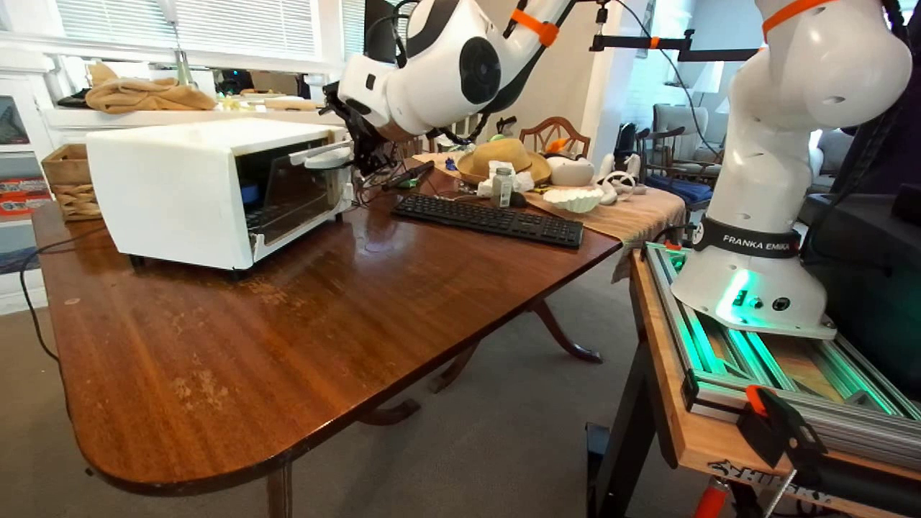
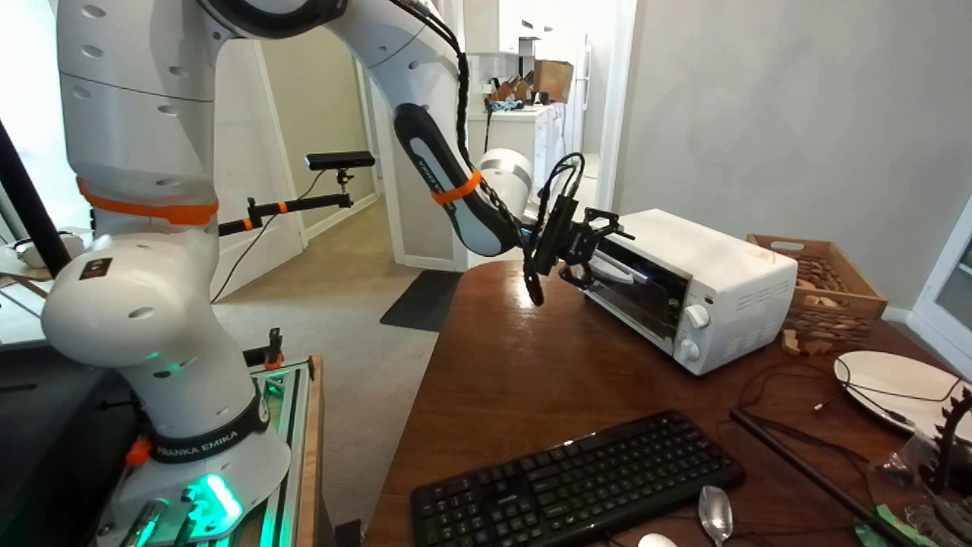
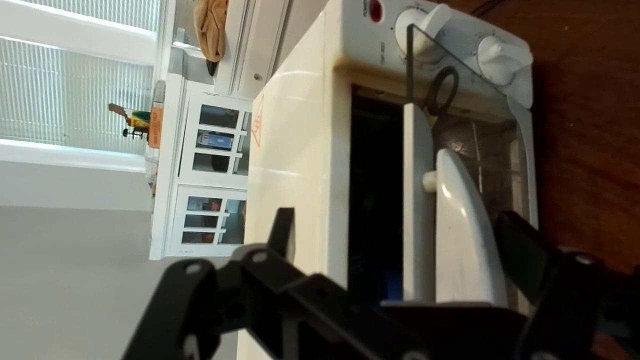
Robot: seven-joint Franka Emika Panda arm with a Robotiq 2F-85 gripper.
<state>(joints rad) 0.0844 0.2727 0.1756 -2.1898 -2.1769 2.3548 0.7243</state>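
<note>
Toaster oven point(image 1: 165, 191) at left on the bench point(image 1: 302, 345) in an exterior view, door point(image 3: 419, 235) partly open, fingers point(image 3: 522, 252) spread wide, door handle point(image 3: 465, 250) between them, keyboard point(image 1: 489, 219) at right

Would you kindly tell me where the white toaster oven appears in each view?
In an exterior view: the toaster oven is at upper left, its front facing right.
In an exterior view: the toaster oven is right of centre, knobs at the near end of its front.
Wrist view: the toaster oven spans the middle, turned sideways, knobs towards the upper right.
Shared landmark: the open gripper, close to the toaster oven's front in all three views.
</note>
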